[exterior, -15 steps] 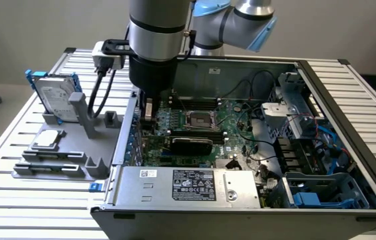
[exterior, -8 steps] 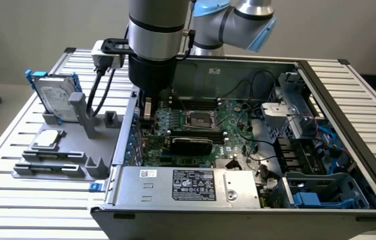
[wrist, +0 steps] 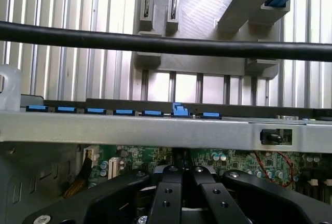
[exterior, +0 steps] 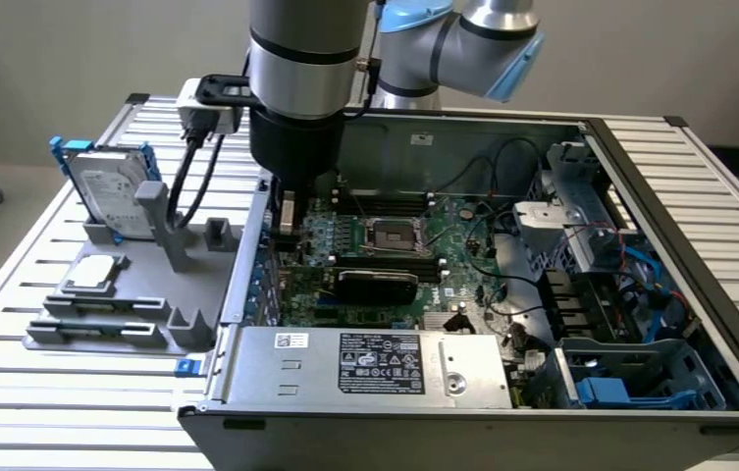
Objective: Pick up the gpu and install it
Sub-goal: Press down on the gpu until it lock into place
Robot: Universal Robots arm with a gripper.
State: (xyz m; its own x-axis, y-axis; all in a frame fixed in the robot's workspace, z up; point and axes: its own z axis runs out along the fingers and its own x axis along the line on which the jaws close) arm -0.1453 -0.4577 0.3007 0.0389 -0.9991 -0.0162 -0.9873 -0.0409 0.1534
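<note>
The gpu (exterior: 376,285) sits in the motherboard, long axis running left to right in the exterior view, just near of the processor socket (exterior: 393,235). The tool (wrist: 182,175) hangs just inside the case's left wall (exterior: 254,265), fingers closed together, holding nothing visible.

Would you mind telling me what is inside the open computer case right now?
Inside the computer case lie the green motherboard, the gpu seated across it, cables and a silver power supply. The arm hides the board's rear-left corner.
</note>
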